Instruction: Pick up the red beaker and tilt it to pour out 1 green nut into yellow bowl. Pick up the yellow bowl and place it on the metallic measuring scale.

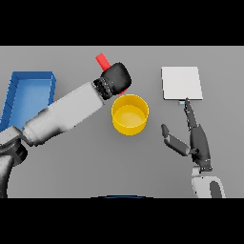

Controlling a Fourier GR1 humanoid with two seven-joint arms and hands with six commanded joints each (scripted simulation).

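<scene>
The red beaker (102,60) is held by the left hand (115,80), whose fingers are curled round it. It is tipped just behind the far rim of the yellow bowl (129,114). No green nut can be seen. If the beaker is tipped too much, more than one nut could be spilled. The right hand (193,138) is kept near and right, fingers straight and spread, below the metallic scale (181,83).

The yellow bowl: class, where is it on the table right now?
In the head view the yellow bowl sits mid-table, just below the left hand and left of the scale.
</scene>
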